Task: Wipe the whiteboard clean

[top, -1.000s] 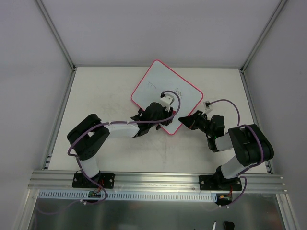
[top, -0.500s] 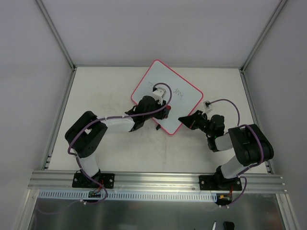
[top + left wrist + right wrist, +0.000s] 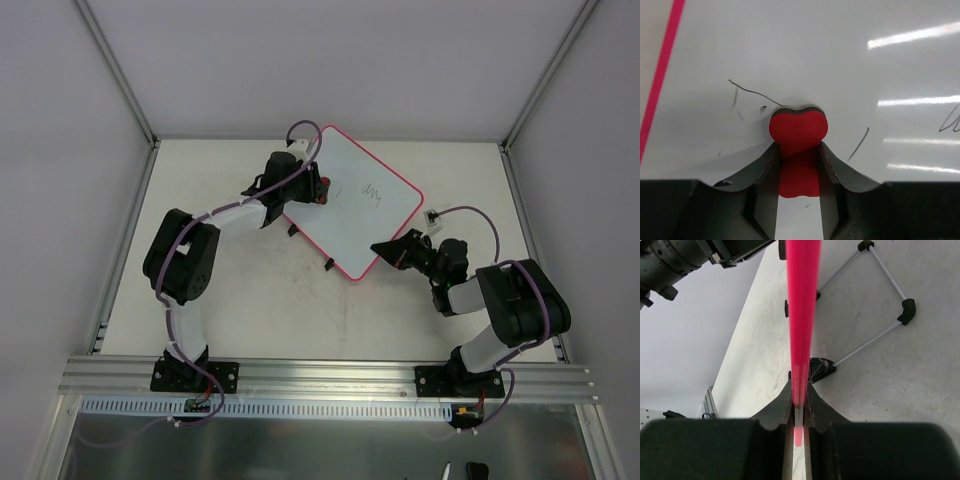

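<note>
Left hand (image 3: 798,147) now farther along one whiteboard (image 3: 385,225); one eraser (image 3: 798,127).

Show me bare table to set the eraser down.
Widest: table nearer than the whiteboard, between left arm and right arm. Smaller: far right corner beyond it. Crowded: its left edge, where the left gripper holds the eraser, and its near corner in the right gripper.

Top cam overhead, wrist cams close-up, all share whiteboard (image 3: 352,222)
</note>
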`<state>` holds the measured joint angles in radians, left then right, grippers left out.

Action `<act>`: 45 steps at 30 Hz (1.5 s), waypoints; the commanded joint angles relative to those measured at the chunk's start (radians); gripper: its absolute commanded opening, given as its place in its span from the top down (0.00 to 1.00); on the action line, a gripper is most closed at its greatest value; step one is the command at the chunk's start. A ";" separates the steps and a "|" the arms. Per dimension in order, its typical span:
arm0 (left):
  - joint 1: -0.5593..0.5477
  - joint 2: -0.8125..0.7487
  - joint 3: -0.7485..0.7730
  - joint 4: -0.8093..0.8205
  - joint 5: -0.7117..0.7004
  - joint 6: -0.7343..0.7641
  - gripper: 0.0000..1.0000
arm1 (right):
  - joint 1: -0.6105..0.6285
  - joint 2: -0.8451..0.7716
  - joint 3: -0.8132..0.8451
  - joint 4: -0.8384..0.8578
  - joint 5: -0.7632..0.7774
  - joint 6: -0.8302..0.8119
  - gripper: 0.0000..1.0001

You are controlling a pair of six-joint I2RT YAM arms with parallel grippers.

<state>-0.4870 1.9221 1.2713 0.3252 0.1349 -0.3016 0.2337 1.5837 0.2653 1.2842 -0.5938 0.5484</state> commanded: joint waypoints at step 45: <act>-0.111 -0.101 -0.279 -0.015 -0.077 -0.159 0.83 | 0.007 -0.034 0.020 0.247 -0.054 -0.053 1.00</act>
<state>-0.5014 1.8091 1.0248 0.3260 -0.0219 -0.4171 0.2340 1.5772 0.2653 1.2877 -0.6147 0.5377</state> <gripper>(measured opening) 0.304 0.099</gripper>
